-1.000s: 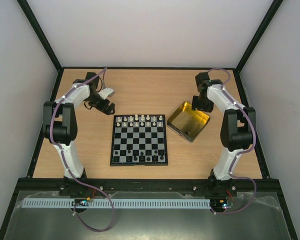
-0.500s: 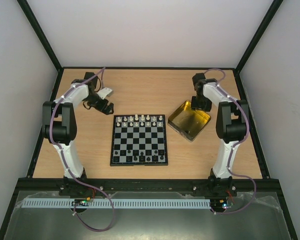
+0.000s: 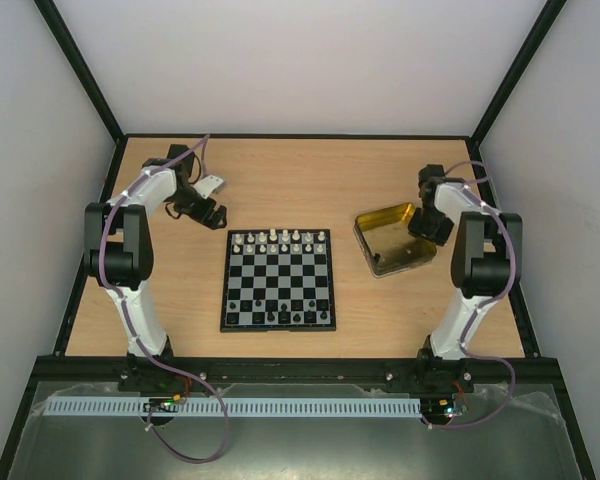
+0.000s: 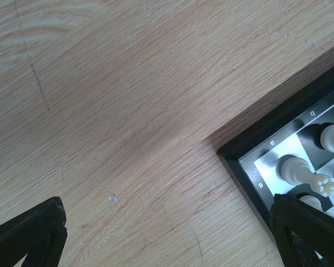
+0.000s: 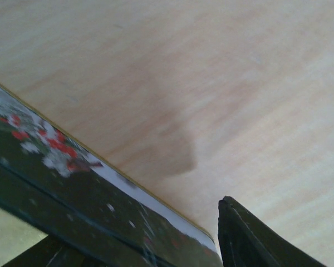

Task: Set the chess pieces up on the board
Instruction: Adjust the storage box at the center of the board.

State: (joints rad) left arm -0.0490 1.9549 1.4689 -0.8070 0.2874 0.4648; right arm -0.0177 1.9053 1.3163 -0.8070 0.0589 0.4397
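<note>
Chess pieces (image 3: 278,238) stand on the board (image 3: 277,290) in the middle of the wooden table (image 3: 280,180), with a cream row along its far edge and a few black ones along its near edge. The left gripper (image 3: 215,213) hangs just off the board's far left corner, its fingers spread wide with nothing between them. Right of the board lies a gold tray (image 3: 392,250). The right gripper (image 3: 427,226) is at the side of the tray away from the board, its fingers against the tray's wall; whether they pinch it cannot be told.

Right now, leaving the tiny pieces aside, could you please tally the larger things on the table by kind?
Chessboard: 1
Gold tray: 1
Robot arms: 2 (left arm, right arm)
Total: 4
</note>
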